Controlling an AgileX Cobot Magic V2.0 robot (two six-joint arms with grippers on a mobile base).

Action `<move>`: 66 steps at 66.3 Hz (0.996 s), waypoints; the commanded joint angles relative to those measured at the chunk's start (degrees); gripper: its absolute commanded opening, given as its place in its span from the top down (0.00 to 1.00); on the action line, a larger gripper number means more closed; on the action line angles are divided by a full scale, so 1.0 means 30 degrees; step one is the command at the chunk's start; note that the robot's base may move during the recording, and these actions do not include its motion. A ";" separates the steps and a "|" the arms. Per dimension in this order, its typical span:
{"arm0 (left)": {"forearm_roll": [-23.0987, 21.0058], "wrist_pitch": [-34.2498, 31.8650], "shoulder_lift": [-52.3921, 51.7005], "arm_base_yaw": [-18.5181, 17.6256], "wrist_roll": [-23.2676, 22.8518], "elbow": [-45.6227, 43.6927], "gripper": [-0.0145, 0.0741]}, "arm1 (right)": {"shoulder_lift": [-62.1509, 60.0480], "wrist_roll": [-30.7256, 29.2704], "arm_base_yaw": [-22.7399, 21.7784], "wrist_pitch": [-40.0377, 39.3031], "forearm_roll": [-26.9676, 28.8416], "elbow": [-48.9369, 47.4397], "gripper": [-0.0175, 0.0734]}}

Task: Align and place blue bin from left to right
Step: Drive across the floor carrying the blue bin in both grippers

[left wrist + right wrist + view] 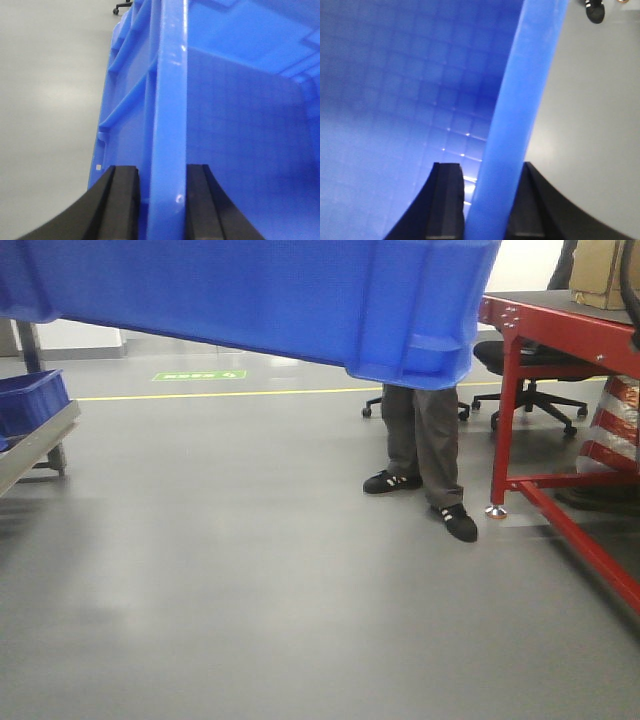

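On my far left a darker blue tub sits on a grey rack, well apart from what I carry. My left gripper is clamped on the rim of the blue bin, one black pad on the ribbed outer wall and the other on the inside face, with the lip pinched between them. The bin hangs in the air across the top of the front view, clear of the grey floor and resting on nothing, its right end lower than its left. My right gripper is closed on the opposite rim the same way, one pad inside over the gridded bottom and one outside. Further right are a person's legs, an office chair and a red table. I judge the grasp and lift done and the carry under way. What remains is to level the bin, line it up at the right-hand spot, set it down and let go; I cannot see that spot's surface.
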 commanded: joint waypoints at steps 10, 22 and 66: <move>-0.1453 -0.3508 -0.0440 -0.0206 -0.0170 -0.0429 0.96 | -0.0354 -0.0611 0.0129 -0.1465 0.0504 -0.0285 0.88; -0.1453 -0.3508 -0.0440 -0.0206 -0.0170 -0.0429 0.96 | -0.0354 -0.0611 0.0129 -0.1465 0.0504 -0.0285 0.88; -0.1453 -0.3508 -0.0440 -0.0206 -0.0170 -0.0429 0.96 | -0.0354 -0.0611 0.0129 -0.1465 0.0504 -0.0285 0.88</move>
